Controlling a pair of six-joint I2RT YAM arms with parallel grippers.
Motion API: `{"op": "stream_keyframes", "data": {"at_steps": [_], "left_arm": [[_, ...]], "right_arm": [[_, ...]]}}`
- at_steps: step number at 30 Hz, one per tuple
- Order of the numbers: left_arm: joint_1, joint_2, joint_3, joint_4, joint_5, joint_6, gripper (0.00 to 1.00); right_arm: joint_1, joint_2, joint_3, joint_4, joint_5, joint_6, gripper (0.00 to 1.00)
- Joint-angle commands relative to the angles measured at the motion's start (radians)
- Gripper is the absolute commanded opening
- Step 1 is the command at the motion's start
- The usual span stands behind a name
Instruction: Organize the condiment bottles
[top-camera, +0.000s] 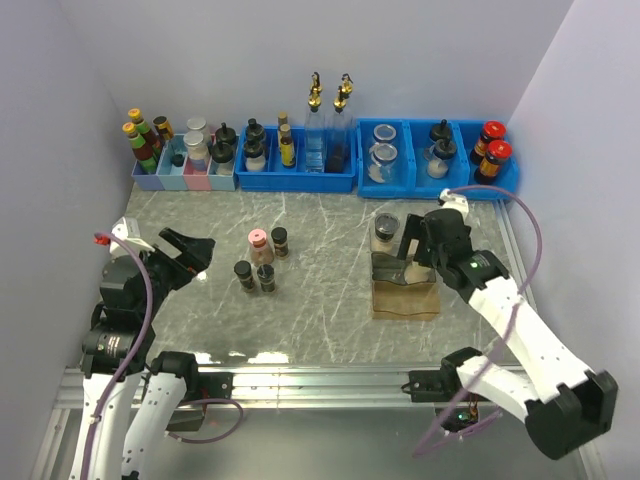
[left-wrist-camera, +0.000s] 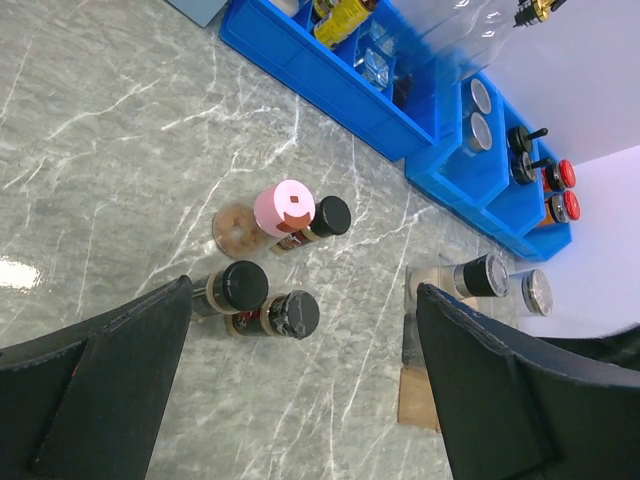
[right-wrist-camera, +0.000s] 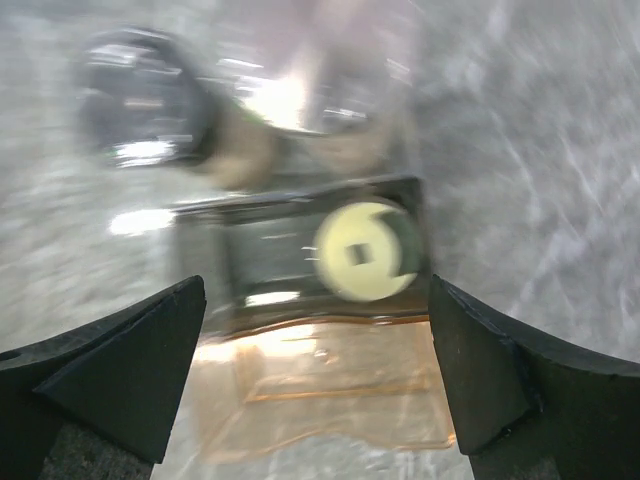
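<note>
Right wrist: blurred, we make out a pale yellow disc in the rack | right claw (right-wrist-camera: 318, 292) apart | left claw (left-wrist-camera: 302, 290) apart too

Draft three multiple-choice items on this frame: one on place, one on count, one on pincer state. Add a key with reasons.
1. Where is the pink-lidded jar?
A. on the floor
B. upright on the table, among other jars
C. on a wall shelf

2. How many black-lidded jars stand close around it?
A. one
B. three
C. six

3. What state is the left pincer in?
A. open and empty
B. shut on a jar
C. shut on nothing

Key:
1 B: the left wrist view shows it standing on the table in a small cluster.
2 B: three black lids show next to it in that view.
3 A: its fingers stand wide apart, and the jars sit beyond them, ungripped.
</note>
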Motion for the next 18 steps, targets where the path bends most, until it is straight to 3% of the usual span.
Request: {"op": "stream_keyframes", "data": {"at_steps": [1, 7, 14, 18], "left_arm": [[-0.002, -0.012, 0.034, 0.022, -0.015, -0.005, 0.99], [0.0, 0.003, 0.031, 0.031, -0.005, -0.023, 0.99], [0.0, -0.007, 0.058, 0.016, -0.017, -0.03, 0.99], [0.0, -0.012, 0.078, -0.007, -0.058, -0.03, 0.99]], "right_arm": [[0.088, -0.072, 0.119, -0.032, -0.086, -0.065, 0.99], [0.274, 0.005, 0.25, -0.012, -0.17, -0.111, 0.99], [0.489, 0.336, 0.428, 0.163, -0.169, -0.193, 0.98], [0.596, 0.537, 0.609, 0.175, -0.117, -0.242, 0.97]]}}
